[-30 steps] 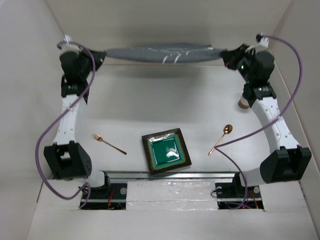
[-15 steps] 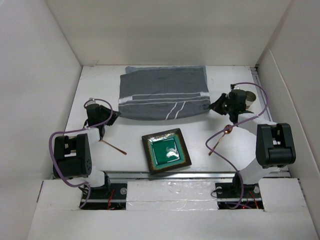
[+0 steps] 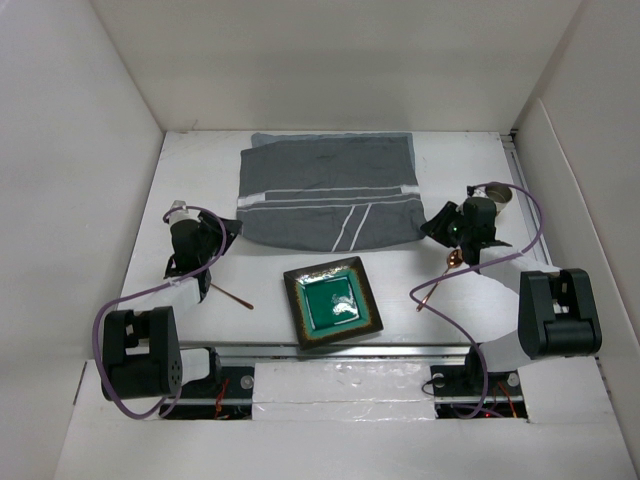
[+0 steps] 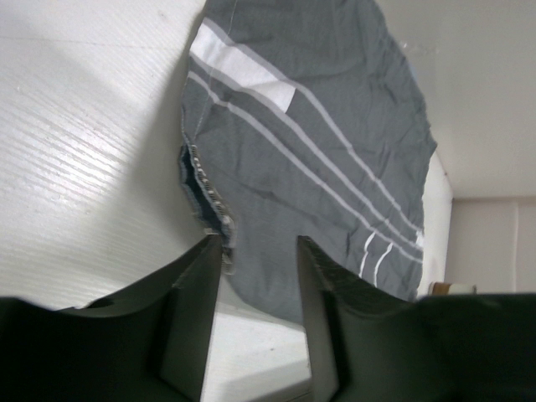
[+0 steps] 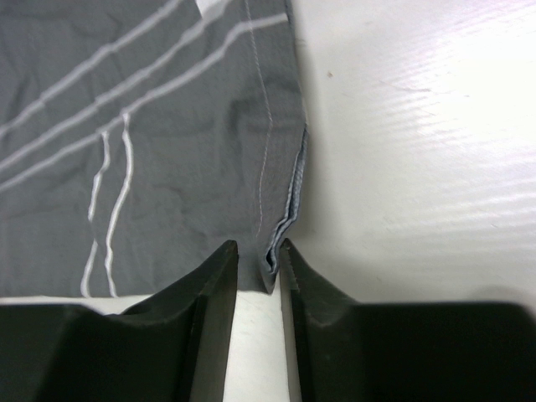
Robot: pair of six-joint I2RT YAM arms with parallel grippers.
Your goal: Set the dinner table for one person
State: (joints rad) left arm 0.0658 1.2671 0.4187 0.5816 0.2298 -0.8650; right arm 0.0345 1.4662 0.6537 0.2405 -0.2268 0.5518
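Note:
The dinner table (image 3: 190, 180) is a white tabletop walled by white panels. A grey mat with white stripes (image 3: 330, 192) lies flat at its back centre. My left gripper (image 3: 231, 231) is open at the mat's near left corner; in the left wrist view that frayed corner lies by the left fingertip (image 4: 209, 251), and the left gripper (image 4: 258, 244) holds nothing. My right gripper (image 3: 431, 223) is open at the near right corner, and the mat's folded hem (image 5: 270, 268) lies loose between the tips of the right gripper (image 5: 259, 248). A green square plate (image 3: 332, 302) sits front centre.
A copper fork (image 3: 232, 296) lies left of the plate, partly under my left arm. A copper spoon (image 3: 436, 283) lies to the right, partly under my right arm. A copper cup (image 3: 503, 195) stands behind the right wrist. White walls close in both sides.
The mat, held stretched in the air at the back a second ago, now lies flat on the table. Both grippers have opened off its near corners and drawn back slightly.

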